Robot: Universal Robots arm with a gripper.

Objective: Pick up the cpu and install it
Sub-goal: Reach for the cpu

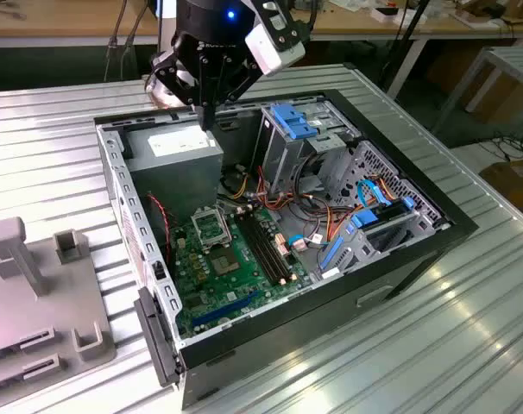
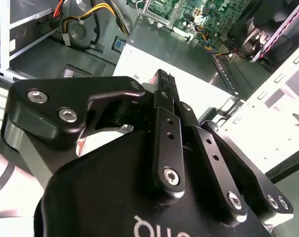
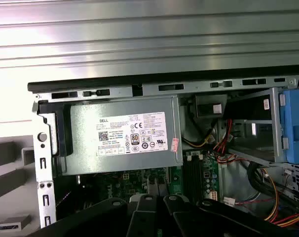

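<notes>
Pincer [image 1: 207, 116], pressed together, hangs over the grey power supply [image 1: 177, 145] inside the open computer case [image 1: 115, 185] on the bench [image 1: 469, 336] in the exterior view. In the second wrist view, the cpu [image 2: 119, 44] can't be made out. In the first wrist view, it can't be made out either.

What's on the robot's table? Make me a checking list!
Surface: ribbed metal table, holding an open computer case.
Job's things: cpu can't be made out; socket sits on the green board.
Clutter: grey plastic fixture beside the case.
Grippers: gripper hangs above the power supply, fingers shut.
Cables: red, yellow and orange wires inside the case.
Surroundings: wooden benches behind the table.
</notes>
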